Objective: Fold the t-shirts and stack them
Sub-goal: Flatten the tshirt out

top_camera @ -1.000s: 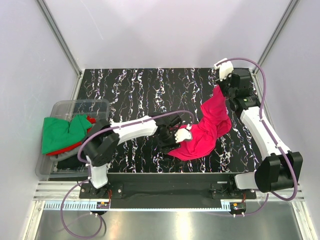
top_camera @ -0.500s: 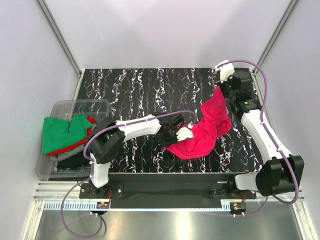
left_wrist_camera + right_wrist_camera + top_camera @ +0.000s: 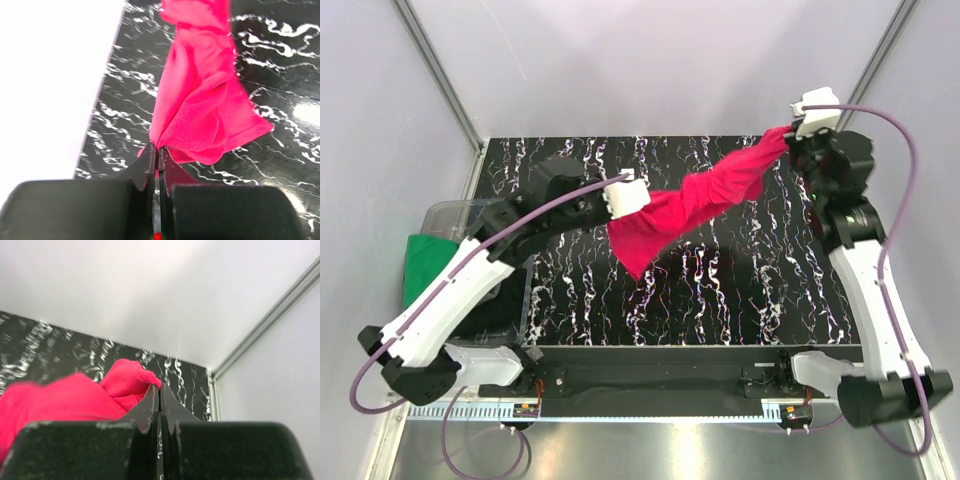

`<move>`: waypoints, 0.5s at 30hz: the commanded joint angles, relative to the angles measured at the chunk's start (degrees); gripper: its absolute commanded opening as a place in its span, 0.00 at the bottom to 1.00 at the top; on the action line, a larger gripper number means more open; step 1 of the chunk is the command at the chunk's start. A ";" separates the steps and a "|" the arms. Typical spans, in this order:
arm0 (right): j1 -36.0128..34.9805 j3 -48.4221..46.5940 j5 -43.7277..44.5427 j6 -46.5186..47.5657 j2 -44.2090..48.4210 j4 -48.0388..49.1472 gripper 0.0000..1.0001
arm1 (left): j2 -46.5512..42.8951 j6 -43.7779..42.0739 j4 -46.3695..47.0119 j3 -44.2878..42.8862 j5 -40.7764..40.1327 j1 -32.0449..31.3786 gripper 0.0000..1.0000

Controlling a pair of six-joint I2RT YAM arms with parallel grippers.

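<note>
The crimson t-shirt (image 3: 692, 203) hangs in the air above the black marbled table (image 3: 740, 290), stretched in a band between both grippers. A loose fold droops toward the table below the left end. My left gripper (image 3: 615, 212) is shut on the shirt's left end; in the left wrist view its tips (image 3: 158, 150) pinch bunched crimson cloth (image 3: 200, 100). High at the back right, my right gripper (image 3: 788, 136) is shut on the other end, and its tips (image 3: 160, 388) clamp a fold of the shirt (image 3: 75, 400). A green t-shirt (image 3: 423, 270) lies in the bin at the left.
A clear plastic bin (image 3: 445, 212) stands off the table's left edge, partly covered by my left arm (image 3: 470, 275). White walls close in the table at the back and sides, with an aluminium post (image 3: 875, 70) near the right gripper.
The left gripper shut on the crimson shirt and rose up and to the left. The right gripper rose too, so the shirt left the table and pulled taut between them.
</note>
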State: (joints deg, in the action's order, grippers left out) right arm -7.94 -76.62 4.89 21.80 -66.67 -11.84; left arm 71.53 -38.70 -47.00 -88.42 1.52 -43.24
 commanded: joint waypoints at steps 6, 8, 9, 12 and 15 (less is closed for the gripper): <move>0.21 -0.64 -10.42 -1.94 16.91 -4.59 0.00 | -4.02 -0.94 -5.91 -5.10 -4.60 -0.35 0.00; 0.21 1.02 -9.81 -2.11 17.89 -6.27 0.00 | -4.82 -1.90 -5.73 -3.17 -4.59 -0.35 0.00; 0.21 1.99 -8.33 -2.20 17.72 -6.44 0.00 | -4.56 -1.39 -5.12 -2.38 -5.03 -0.26 0.00; 0.21 6.21 -5.16 -2.73 14.40 -6.27 0.00 | -1.05 1.59 -3.63 0.35 -4.60 2.01 0.00; 0.30 9.55 0.46 -1.94 7.30 -6.01 0.00 | 7.46 5.90 -3.27 -1.13 0.83 5.78 0.00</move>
State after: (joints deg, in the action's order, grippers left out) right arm -7.86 -71.42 -0.58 20.12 -49.69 -16.03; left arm 72.12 -37.28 -52.86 -89.27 -0.69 -40.77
